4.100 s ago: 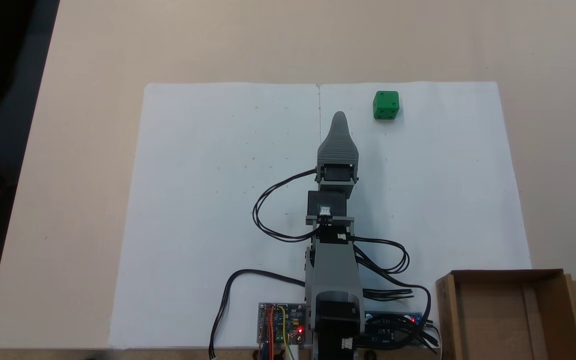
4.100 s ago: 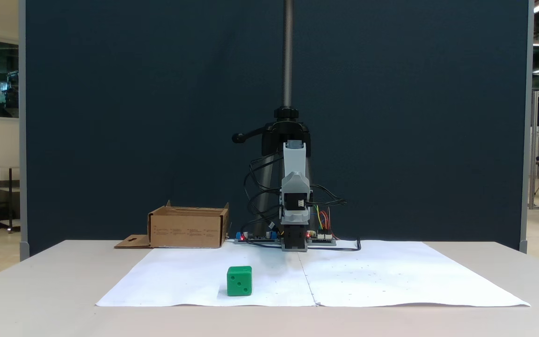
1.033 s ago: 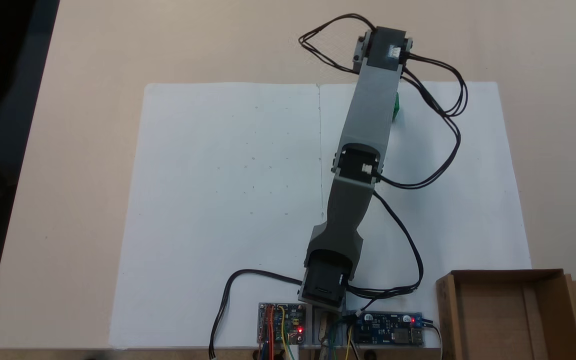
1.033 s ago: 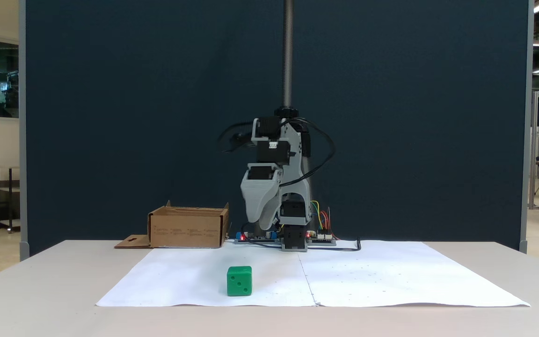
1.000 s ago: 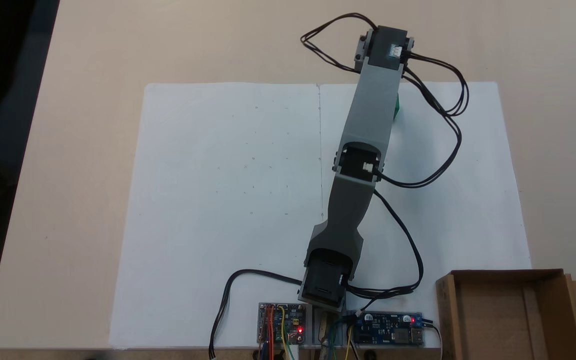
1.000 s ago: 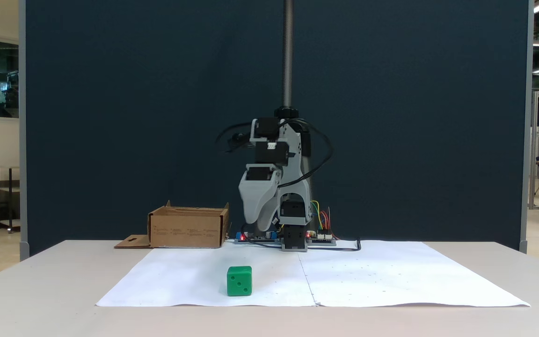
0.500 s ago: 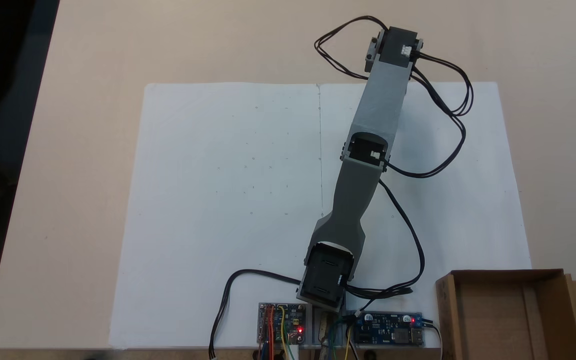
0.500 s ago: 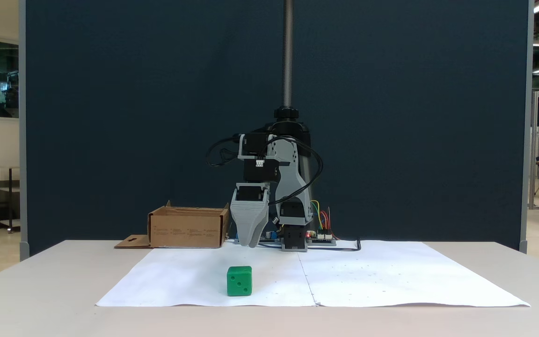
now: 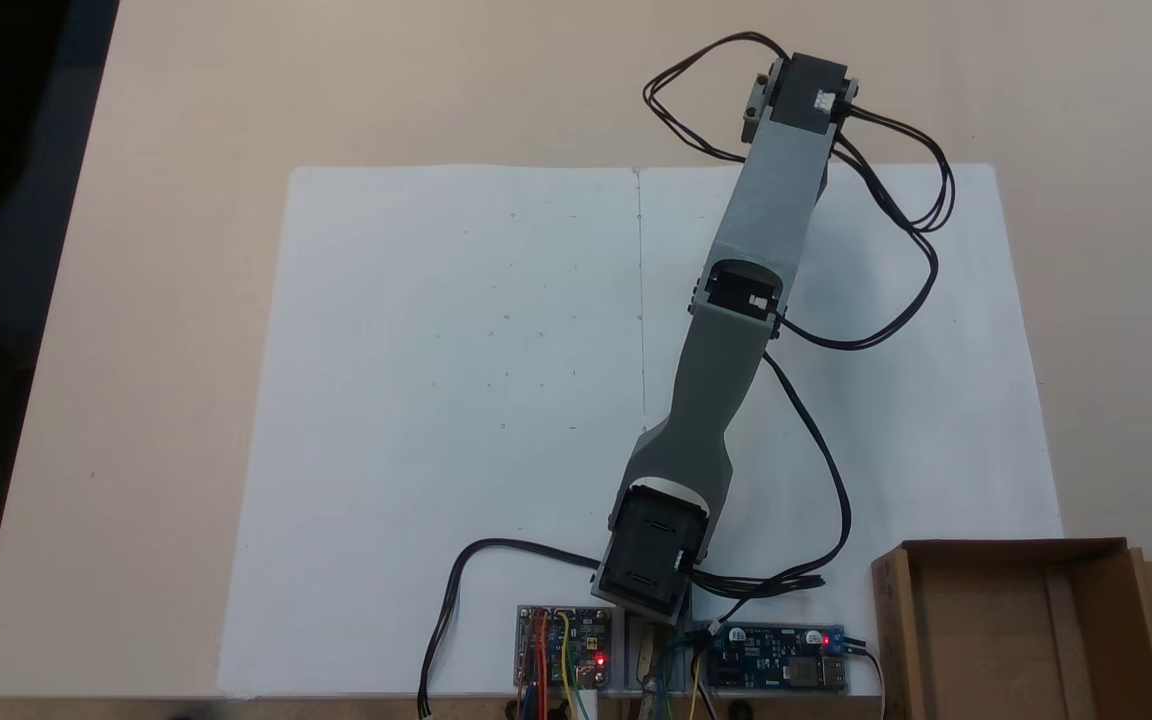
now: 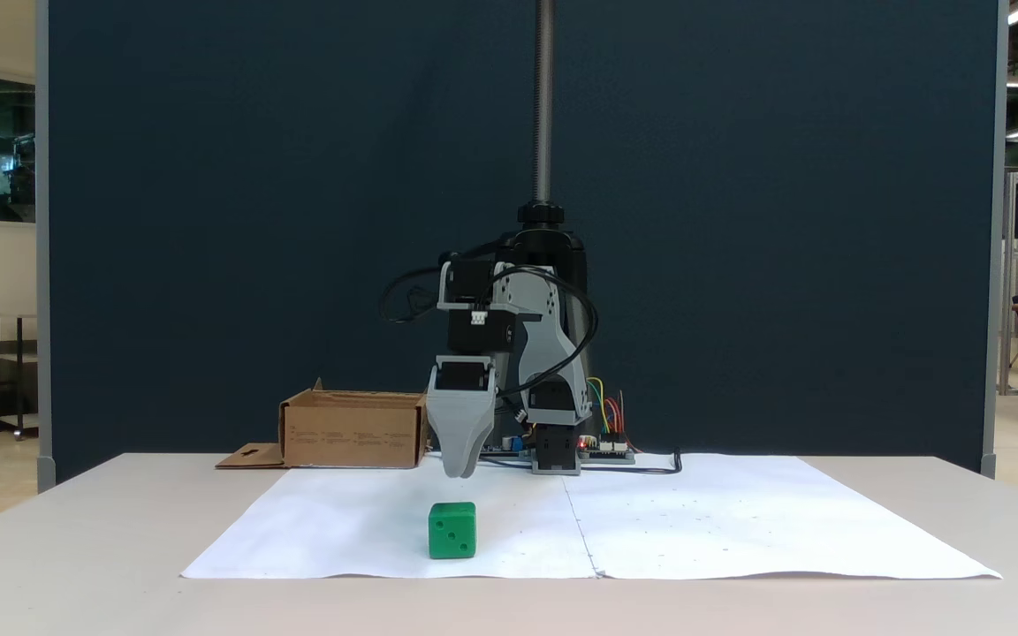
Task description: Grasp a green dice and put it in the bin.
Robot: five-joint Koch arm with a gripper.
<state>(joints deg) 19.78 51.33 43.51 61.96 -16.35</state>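
beige table [image 9: 176, 90], white paper [image 9: 436, 400], cardboard bin [image 9: 996, 640]

Matt cardboard bin [image 10: 354, 431] (brown), smooth plastic green dice [image 10: 452, 530].

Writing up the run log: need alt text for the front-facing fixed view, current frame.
A grey robot arm's end effector hangs tip-down just above a green dice on white paper. A cardboard bin stands behind, at the left, before a dark blue backdrop.
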